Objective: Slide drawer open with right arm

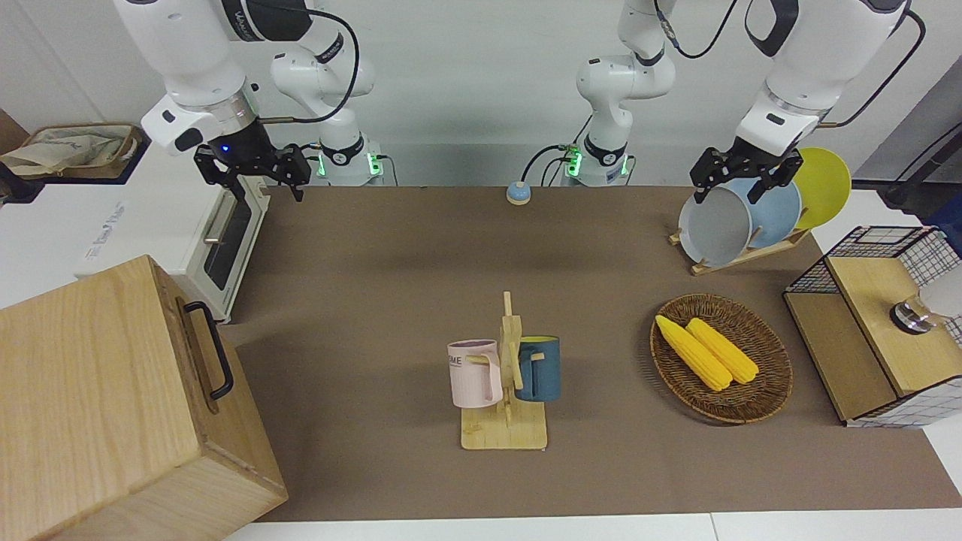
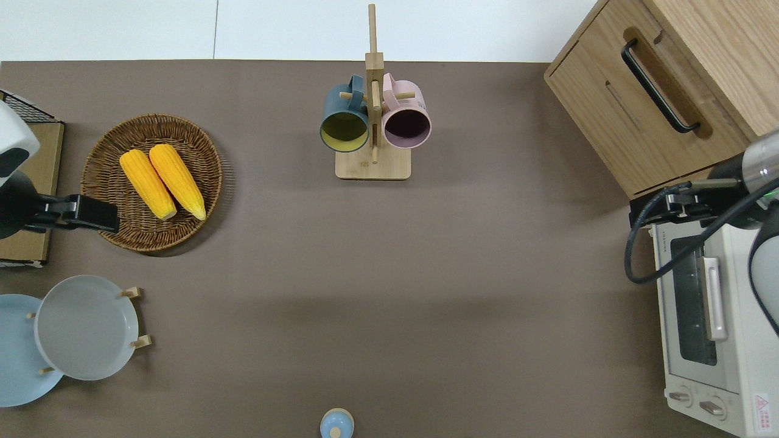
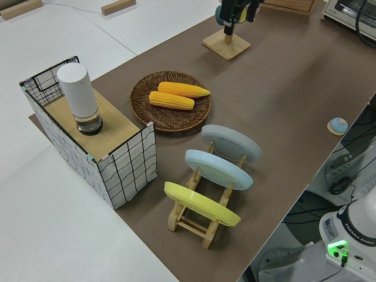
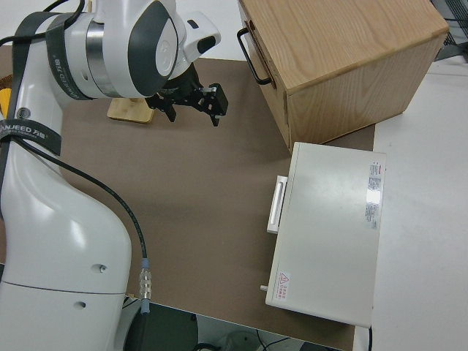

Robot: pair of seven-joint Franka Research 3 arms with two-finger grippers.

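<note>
Right gripper [image 1: 259, 174] in the air over the toaster oven [image 2: 709, 340], jaws wide open; drawer [image 2: 639, 103] shut, black handle [image 2: 659, 85] untouched; left arm parked

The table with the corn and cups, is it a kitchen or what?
Probably a robot lab set up like a kitchen: a toaster oven, mugs on a rack and plates share one table with two robot arms.

A robotics lab arranged as a mock kitchen is shown. Two white arms are mounted at a counter [image 1: 421, 248] covered by a brown mat, with plain white walls and loose cables around. Mugs [image 1: 475, 373], plates [image 1: 715, 225], corn [image 1: 706, 352] and a toaster oven [image 2: 706, 322] are laid out as props.
</note>
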